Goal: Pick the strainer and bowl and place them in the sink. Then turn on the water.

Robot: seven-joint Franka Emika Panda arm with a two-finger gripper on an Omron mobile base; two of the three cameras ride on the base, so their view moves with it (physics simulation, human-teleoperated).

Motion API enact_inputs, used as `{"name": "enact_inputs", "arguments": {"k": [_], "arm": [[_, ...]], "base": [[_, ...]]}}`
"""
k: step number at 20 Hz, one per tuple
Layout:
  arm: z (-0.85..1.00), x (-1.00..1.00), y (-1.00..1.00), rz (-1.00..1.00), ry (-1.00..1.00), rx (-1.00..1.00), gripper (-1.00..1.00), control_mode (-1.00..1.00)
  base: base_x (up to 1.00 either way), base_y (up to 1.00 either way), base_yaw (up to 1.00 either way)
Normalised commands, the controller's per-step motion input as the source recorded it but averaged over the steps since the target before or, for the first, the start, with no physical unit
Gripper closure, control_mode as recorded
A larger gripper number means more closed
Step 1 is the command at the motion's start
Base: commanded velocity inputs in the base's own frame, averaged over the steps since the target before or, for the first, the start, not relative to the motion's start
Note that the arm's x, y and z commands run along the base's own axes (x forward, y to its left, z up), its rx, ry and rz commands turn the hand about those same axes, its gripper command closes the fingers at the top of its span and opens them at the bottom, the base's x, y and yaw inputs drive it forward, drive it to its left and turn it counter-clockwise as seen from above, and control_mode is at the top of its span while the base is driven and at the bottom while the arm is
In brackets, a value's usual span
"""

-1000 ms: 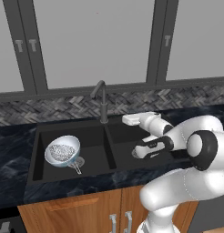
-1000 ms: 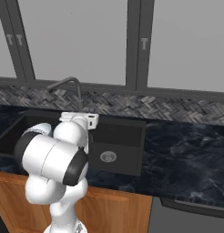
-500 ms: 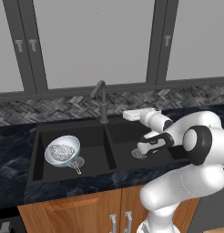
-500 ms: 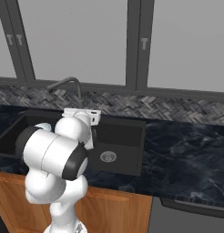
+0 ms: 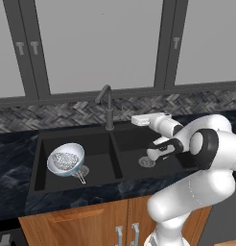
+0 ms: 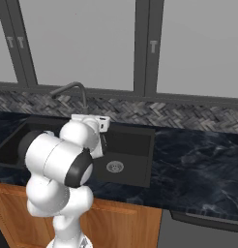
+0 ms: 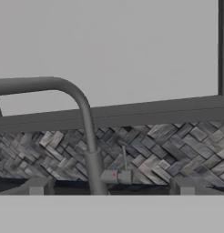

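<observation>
The bowl [image 5: 76,151] lies in the left basin of the black sink [image 5: 117,161], with the strainer [image 5: 64,162] resting inside it and its thin handle sticking out toward the front. My gripper [image 5: 138,119] hovers over the back of the right basin, just right of the dark gooseneck faucet [image 5: 108,104]. It is open with nothing between its fingers. In the hand view the gripper [image 7: 110,186] faces the faucet [image 7: 89,136] and its small lever [image 7: 124,160] against the tiled wall. The water is out of view. The hand [image 6: 94,120] also hangs over the sink [image 6: 135,145].
Dark marble counter [image 6: 198,160] stretches to the right of the sink. A herringbone backsplash [image 5: 62,115] and window frames stand behind the faucet. Each basin has a round drain [image 5: 147,162]. Wooden cabinet doors [image 5: 91,223] sit below the counter.
The hand has risen a little and edged right, away from the faucet, and the forearm lifted with it. Bowl and strainer have stayed put.
</observation>
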Motion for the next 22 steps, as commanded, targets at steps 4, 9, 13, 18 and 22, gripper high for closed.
{"name": "enact_inputs", "arguments": {"k": [4,9,13,18,22], "arm": [[-0.28,0.06,-0.01,-0.02,-0.05,0.00,-1.00,-1.00],[-0.26,0.09,0.00,-0.03,-0.01,0.00,-1.00,-1.00],[-0.23,0.15,0.00,-0.05,0.00,0.00,-1.00,-1.00],[-0.22,0.23,0.08,-0.08,0.00,-0.02,-1.00,-1.00],[-0.18,0.26,0.18,-0.09,0.00,-0.06,-1.00,-1.00]], "base": [[0.00,0.00,0.00],[0.00,0.00,0.00],[0.00,0.00,0.00],[0.00,0.00,0.00],[0.00,0.00,0.00]]}}
